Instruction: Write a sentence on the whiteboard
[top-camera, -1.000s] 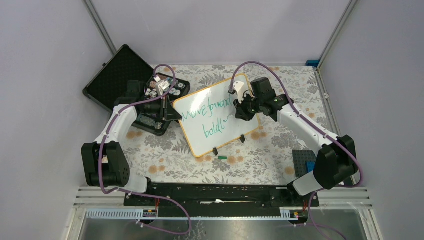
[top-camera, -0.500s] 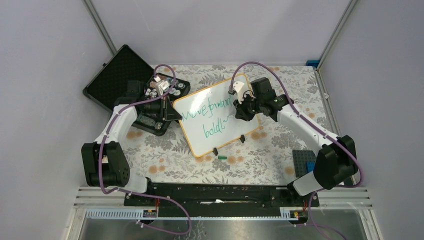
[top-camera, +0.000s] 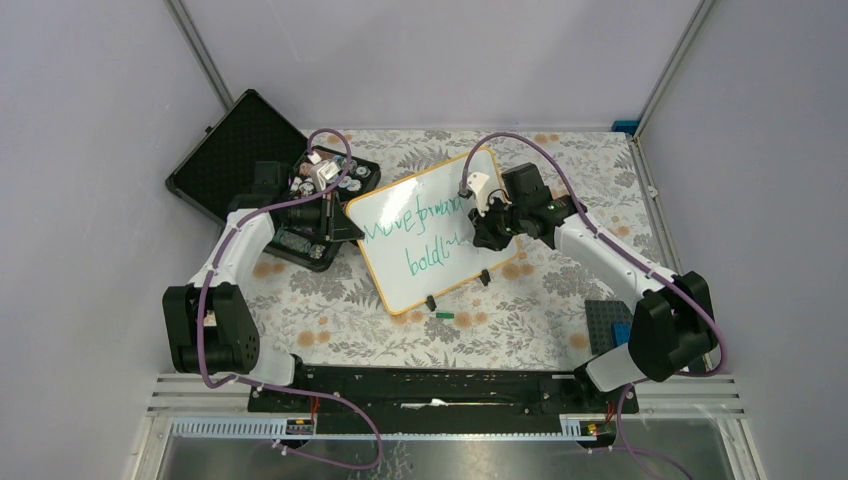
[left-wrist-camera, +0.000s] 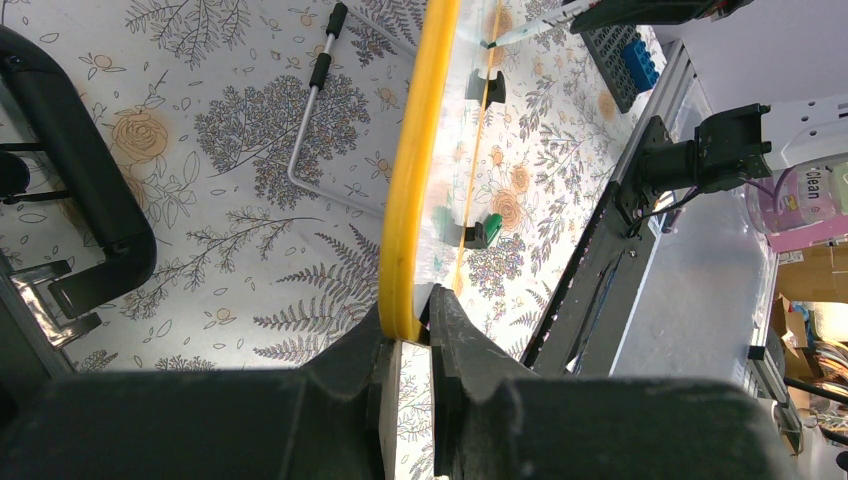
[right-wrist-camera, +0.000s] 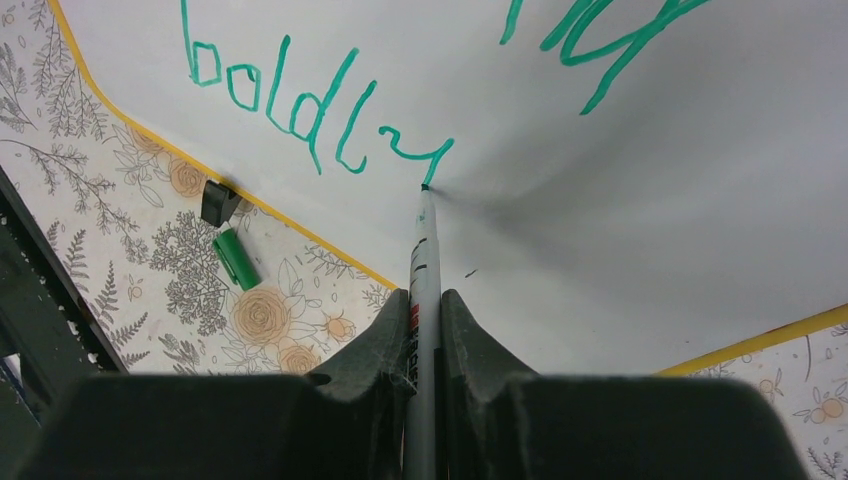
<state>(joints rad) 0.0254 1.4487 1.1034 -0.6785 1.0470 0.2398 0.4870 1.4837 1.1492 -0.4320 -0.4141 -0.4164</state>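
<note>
The whiteboard with its orange-yellow rim stands tilted on two black clip feet in the middle of the floral table. The sentence is green handwriting in two lines, the lower reading "boldly". My left gripper is shut on the board's left rim, with a finger on each face. My right gripper is shut on a grey marker. The marker's green tip touches the board at the foot of the last letter's stroke.
An open black foam-lined case and a black tray of small parts lie at the back left. A green marker cap lies just in front of the board. A dark brick plate sits at the right front.
My right gripper has shifted slightly down the board towards the near side with the marker, and the last letter of "boldly" has grown a stroke. The left arm has not moved.
</note>
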